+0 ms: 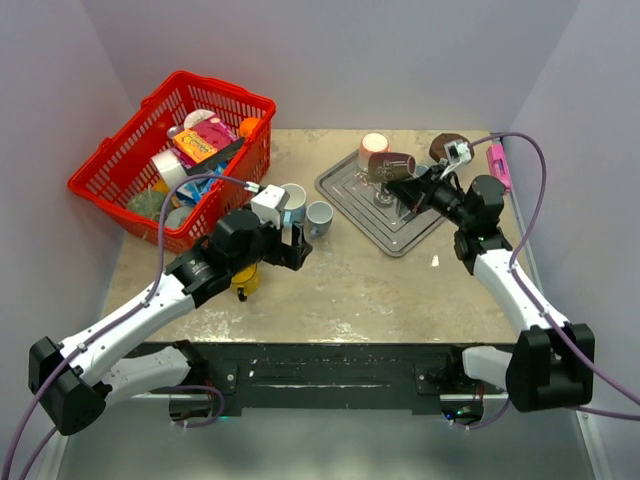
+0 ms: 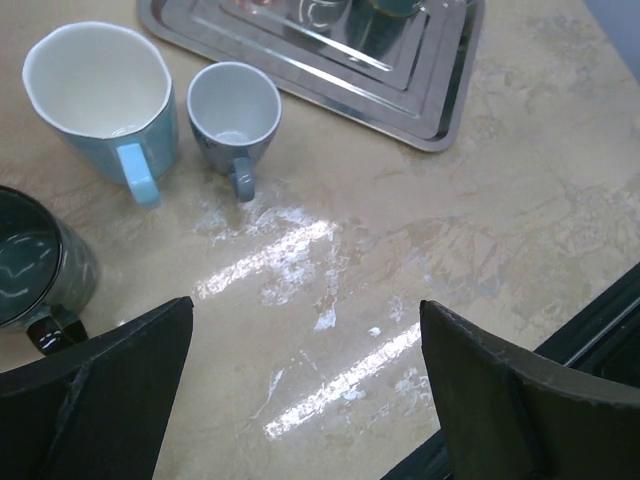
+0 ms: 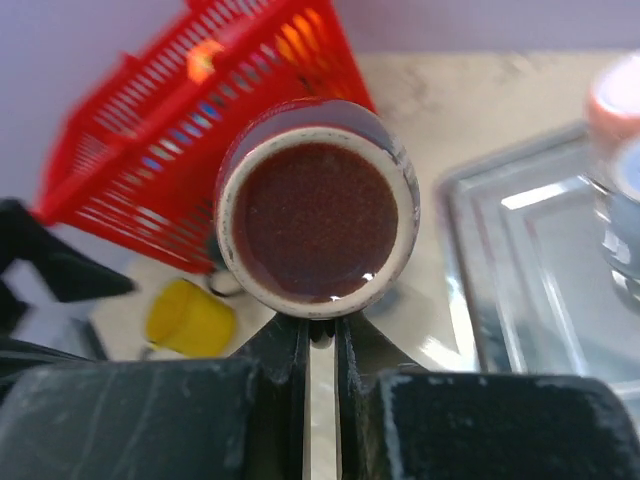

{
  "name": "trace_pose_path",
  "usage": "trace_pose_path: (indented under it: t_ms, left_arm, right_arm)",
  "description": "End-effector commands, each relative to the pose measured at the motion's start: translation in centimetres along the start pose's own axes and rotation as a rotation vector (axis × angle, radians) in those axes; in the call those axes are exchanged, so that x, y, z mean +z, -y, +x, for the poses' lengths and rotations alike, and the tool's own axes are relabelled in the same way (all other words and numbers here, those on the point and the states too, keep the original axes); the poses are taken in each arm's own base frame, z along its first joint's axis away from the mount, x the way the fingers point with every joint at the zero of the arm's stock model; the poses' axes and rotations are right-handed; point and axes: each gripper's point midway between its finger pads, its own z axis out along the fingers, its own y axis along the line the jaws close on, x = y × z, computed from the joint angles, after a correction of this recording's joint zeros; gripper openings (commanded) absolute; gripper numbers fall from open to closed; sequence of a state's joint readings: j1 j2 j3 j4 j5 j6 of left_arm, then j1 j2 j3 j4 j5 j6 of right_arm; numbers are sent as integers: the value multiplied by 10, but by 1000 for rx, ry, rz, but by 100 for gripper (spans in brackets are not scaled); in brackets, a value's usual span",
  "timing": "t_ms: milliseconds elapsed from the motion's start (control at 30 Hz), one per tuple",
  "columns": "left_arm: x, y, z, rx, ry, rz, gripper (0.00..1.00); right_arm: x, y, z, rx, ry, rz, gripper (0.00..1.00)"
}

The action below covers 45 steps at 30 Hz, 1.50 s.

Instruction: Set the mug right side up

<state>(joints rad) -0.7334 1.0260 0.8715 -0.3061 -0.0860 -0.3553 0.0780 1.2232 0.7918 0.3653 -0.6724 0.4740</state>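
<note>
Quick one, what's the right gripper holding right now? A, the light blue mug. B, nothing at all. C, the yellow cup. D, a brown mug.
D: the right gripper is shut on the brown mug, whose base faces the wrist camera. The yellow cup sits apart on the table.

In the upper left of the top view, a basket (image 1: 100,170) sat on the worktop (image 1: 380,280). A tray (image 1: 345,185) lay at upper centre right, with a cup (image 1: 374,146) at its far edge. Between basket and tray stood a large mug (image 1: 293,200) and, just right of it, a small mug (image 1: 319,215). Above the tray, the mug (image 1: 390,167) hung in the right tool (image 1: 405,185).
</note>
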Motion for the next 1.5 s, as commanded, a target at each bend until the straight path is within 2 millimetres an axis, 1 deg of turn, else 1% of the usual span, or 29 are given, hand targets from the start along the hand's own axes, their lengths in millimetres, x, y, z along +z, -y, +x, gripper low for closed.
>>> trace_pose_path:
  t_ms: [0,33,67,100,133,167,200,233,300,333,400,433,533,600,667,700,833,867,900,967,1000,1067,1100,1133,1267,1367,1467]
  left_arm:
    - [-9,35,-53,-21,145,155,99]
    - [-11,45,-62,-34,177,201,99]
    - [-12,51,-70,-41,196,228,99]
    - [-12,57,-74,-54,209,255,99]
    - [-16,70,-87,-80,246,322,99]
    - [-18,77,-93,-91,268,360,99]
    - [-21,85,-100,-103,293,402,99]
    - [-28,97,-113,-126,340,472,99]
    - [-32,105,-121,-153,375,524,99]
    - [-40,114,-132,-168,416,579,99]
    - [-47,121,-140,-185,450,633,99]
    - [-57,129,-149,-182,495,690,98]
    - [-61,135,-157,-196,526,730,95]
    - [-62,137,-162,-205,536,746,95]
    - [-69,142,-166,-211,553,786,91]
    - [-69,144,-168,-215,557,797,87]
    - [-73,150,-169,-229,553,842,77]
    - [-73,150,-170,-231,554,844,75]
    - [-72,151,-171,-231,554,847,70]
    - [-70,151,-171,-248,547,848,65]
    - [-71,151,-172,-248,555,851,60]
    - [-71,151,-172,-261,554,854,57]
    - [-72,152,-174,-262,560,859,51]
    - [-72,151,-174,-265,562,856,49]
    - [-77,151,-178,-270,577,859,47]
    - [-77,149,-179,-278,584,851,44]
    - [-75,149,-179,-282,581,847,40]
  right_arm:
    - [-13,-102,-61,75,200,-268,0]
    - [-18,-121,-69,111,229,-328,0]
    - [-23,-129,-71,133,247,-355,0]
    - [-29,-141,-79,139,280,-400,0]
    - [-33,-153,-80,188,278,-442,0]
    - [-36,-160,-79,201,281,-465,0]
    - [-42,-171,-84,196,305,-496,0]
    - [-44,-181,-83,211,301,-524,0]
    - [-50,-195,-88,216,321,-551,0]
    - [-52,-204,-87,218,319,-574,0]
    - [-56,-213,-89,220,324,-592,0]
    - [-58,-220,-91,223,329,-609,0]
    - [-62,-233,-90,225,329,-645,0]
    - [-63,-238,-89,226,325,-656,0]
    - [-64,-243,-86,222,325,-670,0]
    - [-64,-244,-85,220,321,-673,0]
    - [-65,-246,-82,201,325,-666,0]
    - [-65,-247,-81,198,323,-669,0]
    - [-64,-248,-80,198,320,-670,0]
    - [-63,-248,-79,194,316,-671,0]
    - [-63,-249,-78,196,312,-670,0]
    - [-63,-249,-77,189,310,-670,0]
    - [-62,-249,-76,189,307,-668,0]
    - [-61,-249,-75,184,305,-667,0]
    - [-58,-246,-71,181,296,-651,0]
    - [-56,-246,-69,175,292,-647,0]
    - [-55,-247,-68,172,287,-648,0]
